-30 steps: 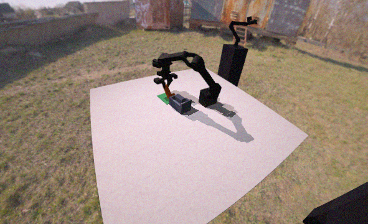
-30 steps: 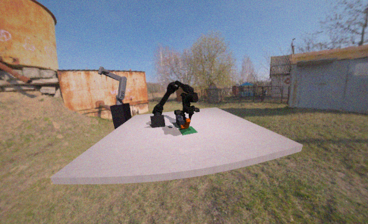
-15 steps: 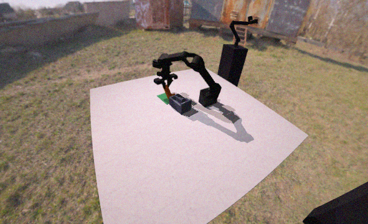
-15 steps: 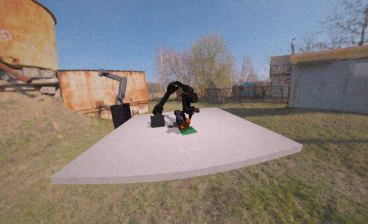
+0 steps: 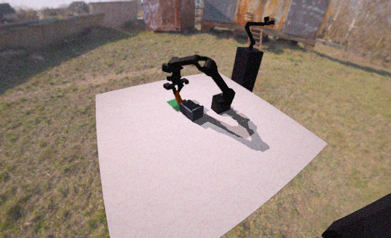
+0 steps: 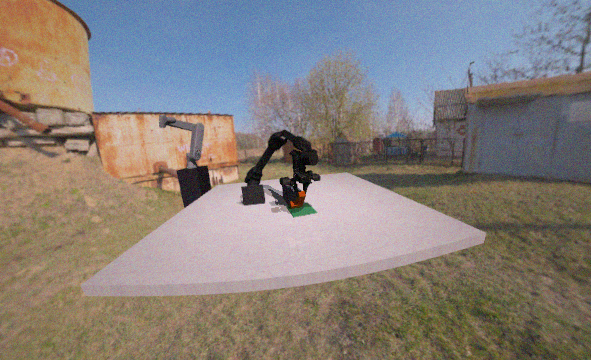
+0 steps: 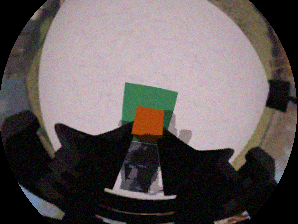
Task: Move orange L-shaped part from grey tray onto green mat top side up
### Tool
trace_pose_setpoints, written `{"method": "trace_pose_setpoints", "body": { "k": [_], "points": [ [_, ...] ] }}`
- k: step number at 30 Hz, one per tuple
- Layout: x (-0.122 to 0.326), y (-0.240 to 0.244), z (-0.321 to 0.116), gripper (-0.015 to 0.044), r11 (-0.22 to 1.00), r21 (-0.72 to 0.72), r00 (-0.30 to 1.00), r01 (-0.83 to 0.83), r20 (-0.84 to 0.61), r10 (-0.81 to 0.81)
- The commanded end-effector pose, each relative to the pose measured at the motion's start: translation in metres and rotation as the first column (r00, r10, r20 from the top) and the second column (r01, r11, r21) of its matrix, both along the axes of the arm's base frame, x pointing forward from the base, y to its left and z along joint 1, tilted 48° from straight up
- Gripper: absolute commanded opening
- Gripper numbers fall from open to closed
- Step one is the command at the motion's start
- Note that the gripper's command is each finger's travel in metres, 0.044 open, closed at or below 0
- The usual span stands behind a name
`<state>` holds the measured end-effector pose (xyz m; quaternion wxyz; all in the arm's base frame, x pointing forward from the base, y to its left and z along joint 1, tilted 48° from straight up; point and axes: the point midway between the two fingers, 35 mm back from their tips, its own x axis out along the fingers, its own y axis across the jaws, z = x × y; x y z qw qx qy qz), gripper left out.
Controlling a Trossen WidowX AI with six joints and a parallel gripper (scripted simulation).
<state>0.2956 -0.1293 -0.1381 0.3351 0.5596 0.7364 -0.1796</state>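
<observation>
The orange L-shaped part stands steeply tilted between my fingers, its lower end at the mat's edge beside the tray; whether it touches the mat or the tray is too small to tell. My gripper points down and is shut on the part's upper end. The green mat lies flat, partly hidden by the part. The dark grey tray stands right against the mat's side; its pocket shows without the part.
The arm's base stands on the pale table, on the tray's far side from the mat. A second arm on a black pedestal stands off the table's edge.
</observation>
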Motion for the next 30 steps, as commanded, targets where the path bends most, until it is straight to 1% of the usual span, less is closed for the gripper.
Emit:
{"method": "trace_pose_setpoints", "body": {
  "k": [1,5,8,14,30],
  "points": [
    [0.000,0.000,0.000,0.0210,1.000,0.000,1.000,0.000,0.000,0.000],
    [0.002,-0.004,0.003,0.0315,1.000,0.000,1.000,0.000,0.000,0.000],
    [0.006,-0.019,0.016,0.0394,1.000,-0.001,1.000,0.002,-0.001,-0.002],
    [0.012,-0.059,0.058,0.0400,1.000,-0.001,1.000,0.007,-0.006,-0.007],
    [0.012,-0.060,0.055,0.0400,1.000,-0.007,1.000,0.024,0.000,-0.024]
  ]
}}
